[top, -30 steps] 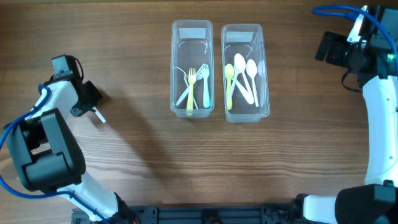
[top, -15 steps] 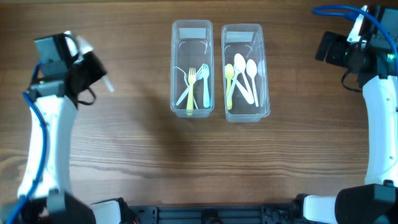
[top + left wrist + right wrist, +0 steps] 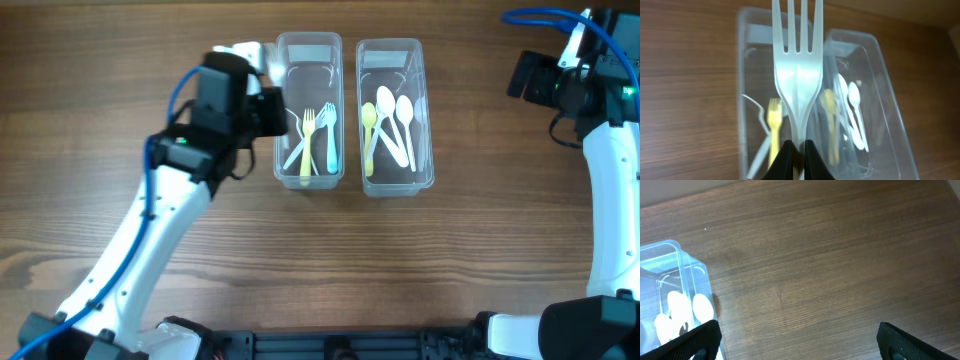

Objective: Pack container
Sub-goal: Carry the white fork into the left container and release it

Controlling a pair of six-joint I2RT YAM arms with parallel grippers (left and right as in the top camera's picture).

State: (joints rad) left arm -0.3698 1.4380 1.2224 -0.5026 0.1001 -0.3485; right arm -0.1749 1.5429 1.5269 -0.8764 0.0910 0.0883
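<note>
Wooden table fills all 3 views and runs off every side of the overhead. Top is dark brown and matte. Fine grain runs left-right in the overhead, with darker streaks and a few plank-like seams. Black rail lies along the bottom edge of the overhead. Pale strip sits in the top-left corner of the right wrist view, past the wood; cannot tell what it is. Lighter tan band crosses the top-right of the left wrist view, same doubt. 1 tiny white speck on the wood. Light is even and diffuse, shadows on the tabletop soft-edged and faint.
</note>
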